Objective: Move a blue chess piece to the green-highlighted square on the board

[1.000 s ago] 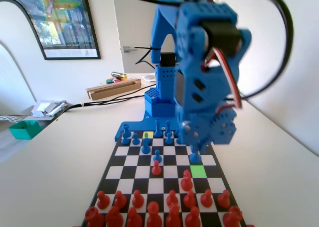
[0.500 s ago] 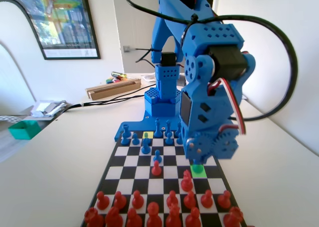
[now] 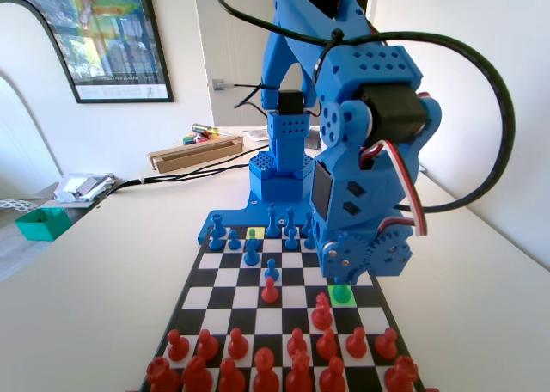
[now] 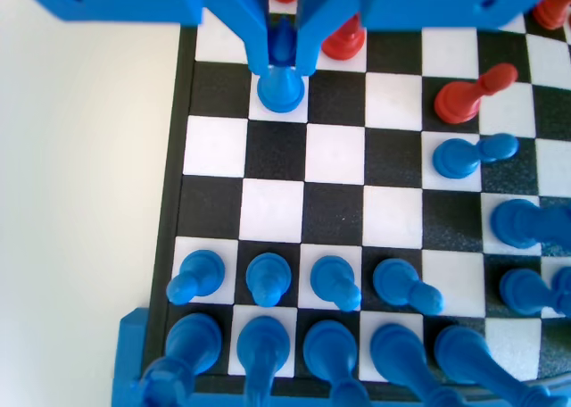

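Wrist view: the hand (image 4: 284,54) hangs from the top edge with its two jaws closed against the sides of the blue pawn (image 4: 281,84), gripping it by the head and neck. The pawn stands upright, its round base resting on a white square of the chessboard (image 4: 332,212) in the second column from the board's left rim. A red pawn (image 4: 343,39) stands on the next square diagonally up and to the right of the blue pawn, and another red pawn (image 4: 470,95) leans further right. Nearer the bottom edge, two rows of blue pieces (image 4: 312,313) fill the board's near ranks.

Fixed view: the hand (image 3: 340,276) is low over the green-highlighted square (image 3: 343,295), which sits toward the right side of the board (image 3: 284,302); the blue pawn itself can be made out there under the hand, tinted green. Red pieces (image 3: 275,358) line the board's near end, and the board lies on a pale tabletop (image 3: 94,306).
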Robot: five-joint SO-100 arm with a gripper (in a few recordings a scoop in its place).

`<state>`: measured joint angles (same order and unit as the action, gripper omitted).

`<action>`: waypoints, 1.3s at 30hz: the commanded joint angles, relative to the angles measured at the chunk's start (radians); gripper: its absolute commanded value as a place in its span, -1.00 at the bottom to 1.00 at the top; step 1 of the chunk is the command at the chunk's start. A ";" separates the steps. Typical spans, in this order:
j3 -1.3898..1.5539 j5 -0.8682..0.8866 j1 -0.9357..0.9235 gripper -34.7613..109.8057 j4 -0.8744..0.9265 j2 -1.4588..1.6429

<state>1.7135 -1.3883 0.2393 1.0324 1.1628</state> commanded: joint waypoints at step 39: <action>-0.304 -0.344 -0.058 -0.37 0.801 0.943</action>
<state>1.4726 -1.7027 0.1994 1.7503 1.9328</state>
